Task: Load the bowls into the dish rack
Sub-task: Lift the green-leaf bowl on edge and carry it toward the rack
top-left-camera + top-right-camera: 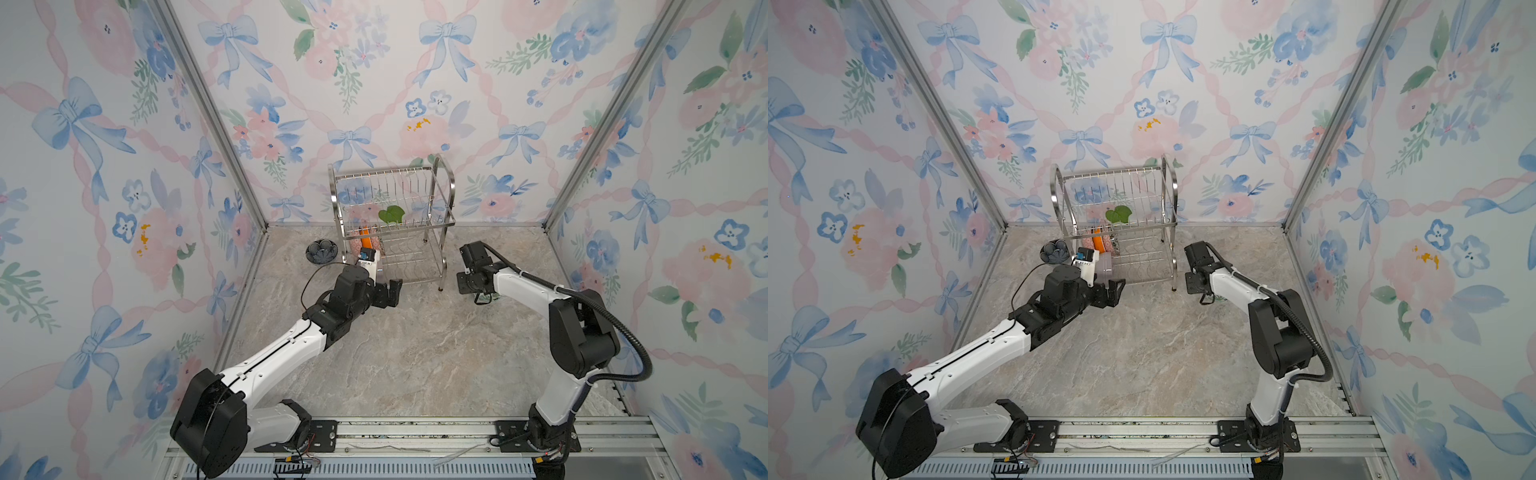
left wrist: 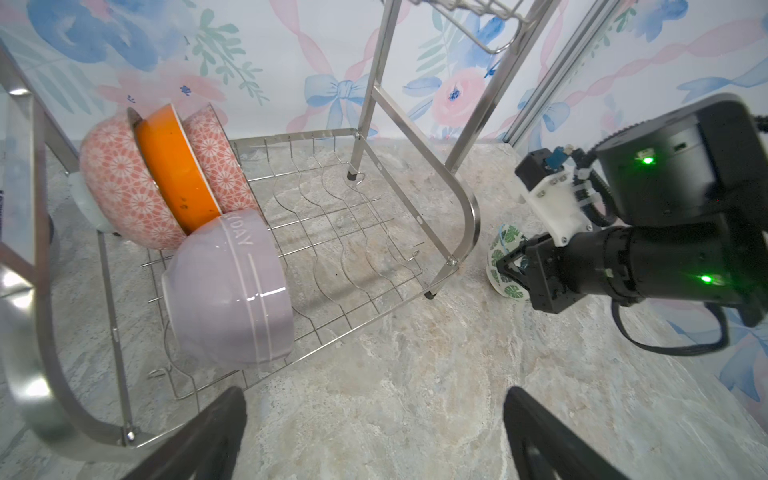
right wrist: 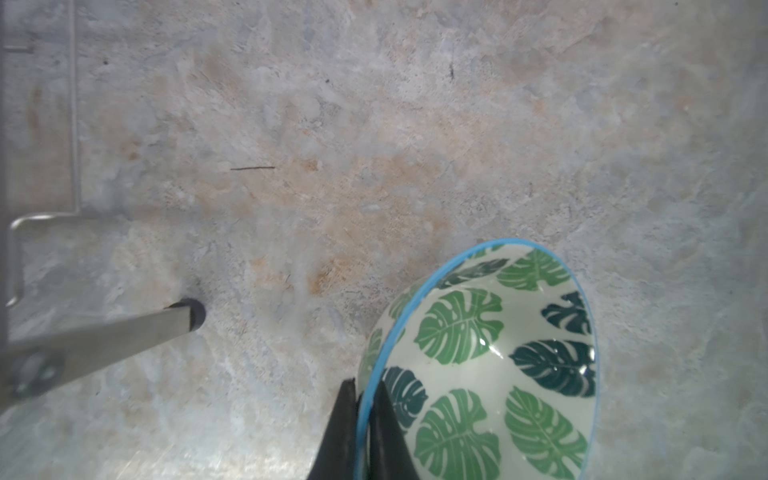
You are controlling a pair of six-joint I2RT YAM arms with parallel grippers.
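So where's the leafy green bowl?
In the right wrist view the right gripper pinches the rim of the green-leaf bowl, on the right side of the dish rack, beside its front foot.

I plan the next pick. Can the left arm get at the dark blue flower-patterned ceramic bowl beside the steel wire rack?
Probably yes: the dark blue flower-patterned bowl stands uncovered beside the steel wire rack, and the left fingers, open and empty, are close by.
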